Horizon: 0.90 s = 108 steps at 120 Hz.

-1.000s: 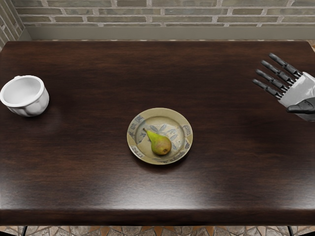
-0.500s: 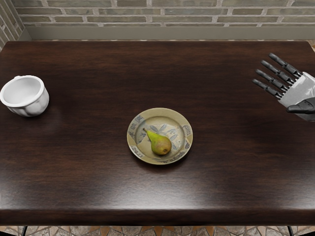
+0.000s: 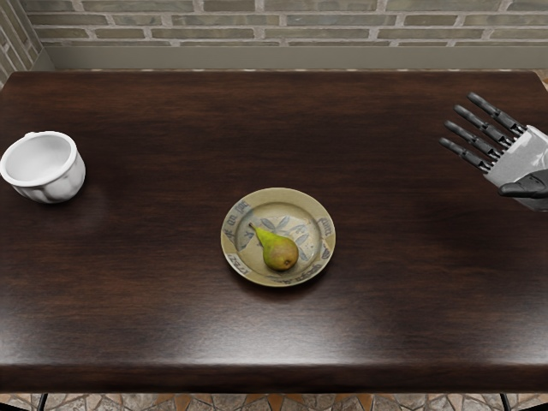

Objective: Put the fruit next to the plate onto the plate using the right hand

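Where the dark wooden table (image 3: 128, 300) fills most of the view, a patterned plate (image 3: 324, 228) sits near its middle. A bowl (image 3: 43, 167) (white, with a small lug on its rim) stands well apart from it, by the table's left edge. The right hand (image 3: 505, 154) hovers over the right edge, far from the plate, its fingers (image 3: 467, 134) straight and spread, holding nothing. The pear (image 3: 277, 251) lies on its side on the plate, stem pointing up and left.
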Tool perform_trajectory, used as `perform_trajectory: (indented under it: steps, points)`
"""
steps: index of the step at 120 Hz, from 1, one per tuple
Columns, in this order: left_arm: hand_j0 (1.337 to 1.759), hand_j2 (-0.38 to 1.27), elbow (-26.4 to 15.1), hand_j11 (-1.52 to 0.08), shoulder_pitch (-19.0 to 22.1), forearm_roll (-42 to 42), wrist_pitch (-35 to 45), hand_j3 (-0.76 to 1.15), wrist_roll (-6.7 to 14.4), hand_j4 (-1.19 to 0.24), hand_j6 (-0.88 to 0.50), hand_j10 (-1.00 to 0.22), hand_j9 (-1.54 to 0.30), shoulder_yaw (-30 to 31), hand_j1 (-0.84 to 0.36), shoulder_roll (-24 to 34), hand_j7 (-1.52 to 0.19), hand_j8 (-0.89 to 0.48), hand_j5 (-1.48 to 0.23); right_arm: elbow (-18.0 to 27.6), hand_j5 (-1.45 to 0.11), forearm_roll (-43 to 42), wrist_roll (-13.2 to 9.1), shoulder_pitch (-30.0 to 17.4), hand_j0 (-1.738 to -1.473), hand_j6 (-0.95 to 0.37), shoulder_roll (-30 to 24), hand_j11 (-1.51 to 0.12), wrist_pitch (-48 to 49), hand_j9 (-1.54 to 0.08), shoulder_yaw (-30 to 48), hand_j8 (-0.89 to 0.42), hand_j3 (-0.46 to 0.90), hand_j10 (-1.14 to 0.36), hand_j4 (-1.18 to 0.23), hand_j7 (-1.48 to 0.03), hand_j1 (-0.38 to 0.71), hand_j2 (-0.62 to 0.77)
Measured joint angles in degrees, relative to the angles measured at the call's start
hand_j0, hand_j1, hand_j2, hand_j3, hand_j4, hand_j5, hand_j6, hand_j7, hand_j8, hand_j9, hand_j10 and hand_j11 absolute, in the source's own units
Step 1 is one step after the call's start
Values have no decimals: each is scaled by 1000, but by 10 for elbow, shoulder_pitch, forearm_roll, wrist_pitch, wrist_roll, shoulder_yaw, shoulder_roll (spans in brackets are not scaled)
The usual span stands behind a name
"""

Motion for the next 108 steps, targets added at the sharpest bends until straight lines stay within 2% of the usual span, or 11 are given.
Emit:
perform_trajectory:
  steps: [108]
  points:
    - [1658,0,0,0,0,0,0,0,0,0,0,0,0,0,349,0,0,0,0,0,0,0,0,0,-1658,1,0,0,0,0,0,1,0,1,0,0,-349,1]
